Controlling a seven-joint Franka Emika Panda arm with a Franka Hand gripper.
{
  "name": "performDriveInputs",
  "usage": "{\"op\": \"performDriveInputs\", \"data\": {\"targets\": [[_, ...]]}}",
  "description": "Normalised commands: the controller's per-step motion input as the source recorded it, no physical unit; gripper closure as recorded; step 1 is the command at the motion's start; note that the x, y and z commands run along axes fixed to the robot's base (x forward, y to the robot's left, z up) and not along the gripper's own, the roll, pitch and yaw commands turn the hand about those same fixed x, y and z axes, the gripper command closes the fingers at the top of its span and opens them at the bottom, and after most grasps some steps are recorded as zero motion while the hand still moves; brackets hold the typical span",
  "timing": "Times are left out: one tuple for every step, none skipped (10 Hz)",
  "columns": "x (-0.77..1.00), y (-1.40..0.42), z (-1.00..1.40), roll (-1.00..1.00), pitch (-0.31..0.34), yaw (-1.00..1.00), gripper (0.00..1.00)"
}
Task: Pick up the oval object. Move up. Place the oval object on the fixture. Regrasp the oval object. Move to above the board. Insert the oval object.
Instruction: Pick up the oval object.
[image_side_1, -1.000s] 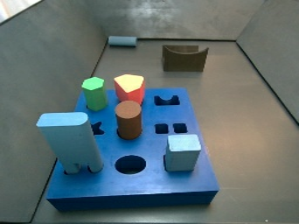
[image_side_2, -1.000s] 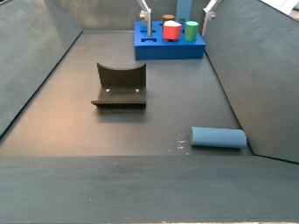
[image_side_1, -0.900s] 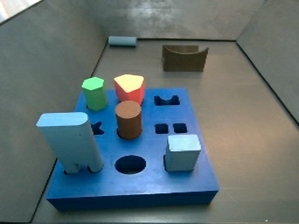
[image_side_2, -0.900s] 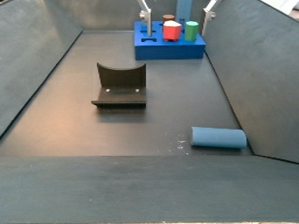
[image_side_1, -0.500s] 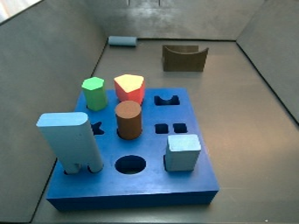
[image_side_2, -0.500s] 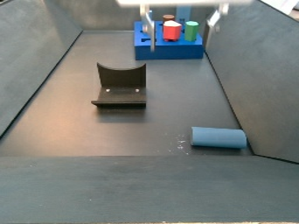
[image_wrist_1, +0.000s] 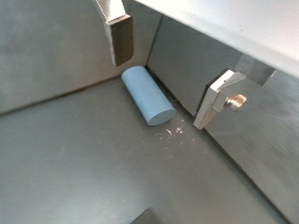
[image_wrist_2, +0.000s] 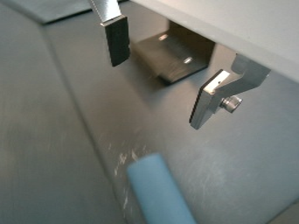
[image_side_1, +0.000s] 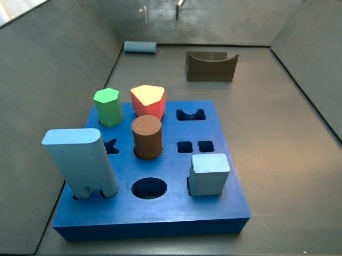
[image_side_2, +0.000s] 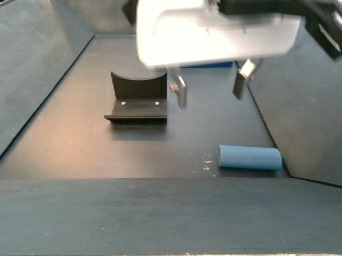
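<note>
The oval object (image_side_1: 139, 47) is a slim blue peg lying on the dark floor against a wall, also seen as the oval object (image_side_2: 250, 157). My gripper (image_side_2: 210, 85) hangs open above the floor between the fixture (image_side_2: 138, 98) and the peg, with nothing between its fingers. In a wrist view the peg (image_wrist_1: 147, 94) lies below the open gripper (image_wrist_1: 170, 70), off to one side of the gap. In a wrist view the fixture (image_wrist_2: 176, 54) shows beyond the gripper (image_wrist_2: 163, 70), and the peg's end (image_wrist_2: 158, 192) shows too. The board (image_side_1: 154, 215) stands away from the peg.
On the board stand a green peg (image_side_1: 107, 105), a red-and-yellow peg (image_side_1: 148, 100), a brown cylinder (image_side_1: 147, 137), a bulky light-blue block (image_side_1: 76, 160) and a grey-blue cube (image_side_1: 209, 175). Grey walls close in the floor. The fixture (image_side_1: 210, 66) sits near the far wall.
The gripper has moved away from the board and come down over the floor between the fixture and the oval object. The oval object and fixture have not moved.
</note>
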Motion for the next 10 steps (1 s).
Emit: {"op": "performDriveInputs", "data": {"targets": [[-0.36,0.41,-0.89,0.00,-0.154,0.64,0.00],[-0.53,0.19,-0.88,0.02,-0.169,0.52,0.00],[-0.68,0.05,-0.83,0.00,-0.131,0.41,0.00],[-0.61,0.08,-0.67,-0.14,-0.097,0.47,0.00],[-0.40,0.29,-0.63,-0.11,-0.057,0.60,0.00],[-0.18,0.48,-0.46,0.00,-0.056,0.69,0.00],[0.00,0.44,-0.33,0.00,-0.021,0.73,0.00],[-0.12,0.19,-0.43,0.00,-0.037,0.64,0.00],[-0.19,-0.02,-0.54,-0.03,0.000,0.48,0.00],[-0.20,-0.16,-0.49,-0.09,0.000,0.36,0.00]]}}
